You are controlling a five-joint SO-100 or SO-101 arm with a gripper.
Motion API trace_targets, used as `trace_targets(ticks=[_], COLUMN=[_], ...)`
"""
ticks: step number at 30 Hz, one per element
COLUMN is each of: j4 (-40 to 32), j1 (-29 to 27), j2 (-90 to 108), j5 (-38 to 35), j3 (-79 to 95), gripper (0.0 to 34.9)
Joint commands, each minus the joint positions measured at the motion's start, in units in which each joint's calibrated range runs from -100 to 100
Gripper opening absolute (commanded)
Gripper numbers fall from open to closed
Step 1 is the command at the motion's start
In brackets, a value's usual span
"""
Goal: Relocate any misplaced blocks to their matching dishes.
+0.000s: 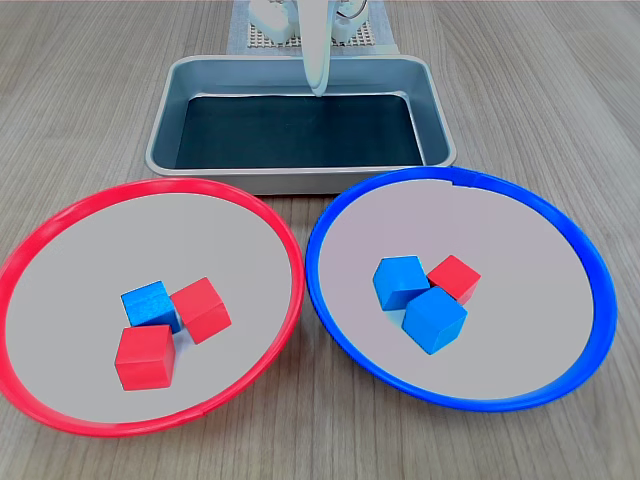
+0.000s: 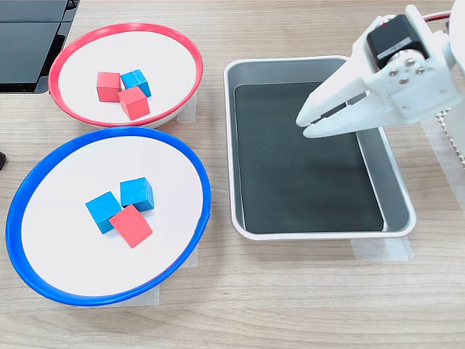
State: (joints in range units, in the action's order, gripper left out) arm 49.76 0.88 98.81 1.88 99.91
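Tray: the tray (image 1: 300,180) lies at the far middle of the surface (image 1: 80,100) in the first exterior view, behind both dishes.
Dishes: the left dish (image 1: 100,250) and the right dish (image 1: 520,260), named by the first exterior view's sides, sit side by side before the tray, rims close together.
Left dish: the rear block (image 1: 149,304) touches the side block (image 1: 201,309) on the first exterior view's right. The near block (image 1: 145,356) lies in front, against the rear block.
Right dish: the inner block (image 1: 401,282) and the outer block (image 1: 455,277) sit side by side, touching. The forward block (image 1: 435,318) lies before and against them.
Tool: the tool (image 2: 305,125) hangs over the tray's inside.
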Motion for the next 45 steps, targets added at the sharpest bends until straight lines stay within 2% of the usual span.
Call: trace_targets(ticks=[1, 13, 19, 31, 37, 45], j4=[-0.93, -1.01, -1.34, 2.04, 7.74, 9.88], j1=[0.2, 0.01, -0.56, -0.56, 0.29, 1.61], j2=[0.17, -0.09, -7.42, -46.65, -68.57, -83.58], j5=[-0.05, -0.05, -1.42, -8.25, -14.11, -21.25], j3=[-0.09, -0.18, -5.1, -44.15, -68.18, -82.93], gripper=[0.4, 0.4, 0.4, 0.4, 0.3, 0.7])
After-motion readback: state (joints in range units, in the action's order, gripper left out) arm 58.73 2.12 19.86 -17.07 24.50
